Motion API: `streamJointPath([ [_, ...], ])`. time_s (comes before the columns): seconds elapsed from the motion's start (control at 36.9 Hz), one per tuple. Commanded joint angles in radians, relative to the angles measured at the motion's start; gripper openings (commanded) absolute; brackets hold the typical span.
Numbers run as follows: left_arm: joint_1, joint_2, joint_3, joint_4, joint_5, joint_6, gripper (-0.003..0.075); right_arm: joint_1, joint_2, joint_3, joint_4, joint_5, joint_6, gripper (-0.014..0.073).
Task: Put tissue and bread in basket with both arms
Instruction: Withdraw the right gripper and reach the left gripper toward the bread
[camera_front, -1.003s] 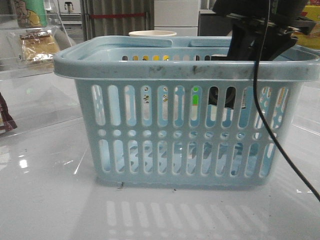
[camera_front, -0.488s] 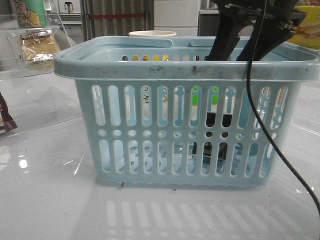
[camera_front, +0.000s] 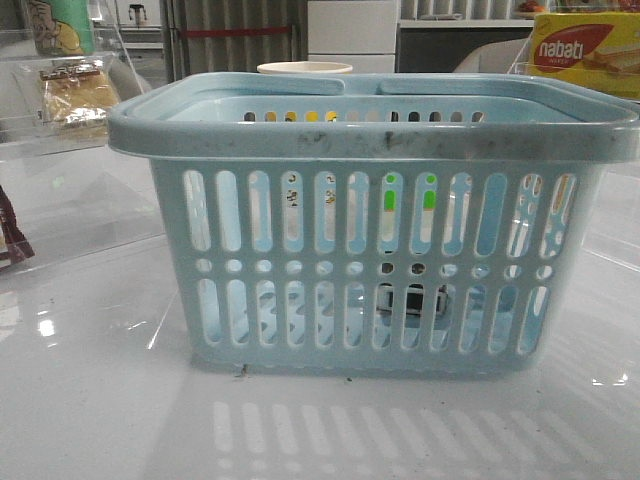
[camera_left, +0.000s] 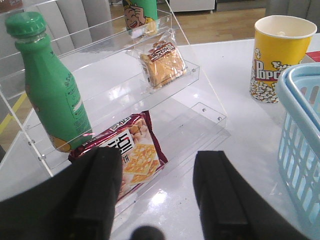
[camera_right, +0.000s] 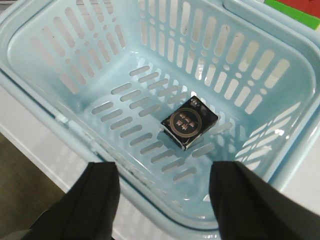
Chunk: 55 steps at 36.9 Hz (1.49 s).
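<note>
The pale blue basket stands mid-table; its floor shows in the right wrist view. The tissue, a small pack with a dark printed face up, lies flat on the basket floor, and shows through the slots in the front view. My right gripper is open and empty above the basket's rim. The bread, golden-brown in a clear wrapper, lies on a clear shelf step, also in the front view. My left gripper is open and empty over the table, short of the shelf. Neither gripper shows in the front view.
A clear stepped shelf holds a green bottle and a dark red cracker packet at its foot. A yellow popcorn cup stands behind the basket. A yellow-and-red nabati box is at the back right.
My right arm has risen out of the basket and left the front view. The tissue pack has been let go and now lies on the basket floor.
</note>
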Motion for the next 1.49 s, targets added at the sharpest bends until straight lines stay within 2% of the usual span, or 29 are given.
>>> streamJointPath([
  [0.0, 0.001, 0.010, -0.031, -0.009, -0.078, -0.004, 0.0403, -0.002, -0.105, 0.048, 0.024, -0.093, -0.012, 0.0508],
  [0.33, 0.001, 0.010, -0.031, -0.009, -0.078, -0.004, 0.0403, -0.002, -0.339, 0.270, 0.023, -0.221, -0.012, 0.0508],
  [0.7, 0.001, 0.056, -0.038, -0.009, -0.136, -0.004, 0.0403, -0.004, -0.339, 0.283, 0.024, -0.225, -0.012, 0.0508],
  [0.79, 0.001, 0.149, -0.077, -0.009, -0.139, -0.004, 0.0412, -0.004, -0.339, 0.283, 0.024, -0.225, -0.012, 0.0508],
  [0.84, 0.001, 0.227, -0.116, -0.009, -0.139, -0.004, 0.0445, -0.004, -0.339, 0.283, 0.024, -0.225, -0.012, 0.0508],
  [0.95, 0.001, 0.403, -0.216, -0.036, -0.139, -0.004, 0.0585, -0.004, -0.339, 0.283, 0.024, -0.225, -0.012, 0.0508],
  [1.0, 0.001, 0.502, -0.275, -0.061, -0.137, -0.006, 0.0622, -0.004, -0.339, 0.283, 0.024, -0.225, -0.012, 0.0508],
  [1.19, 0.001, 0.840, -0.509, -0.192, -0.137, -0.006, 0.0624, -0.004, -0.339, 0.283, 0.024, -0.225, -0.012, 0.0508],
  [1.46, 0.001, 1.155, -0.744, -0.183, -0.261, -0.006, 0.0622, -0.004, -0.339, 0.283, 0.024, -0.225, -0.012, 0.0508],
])
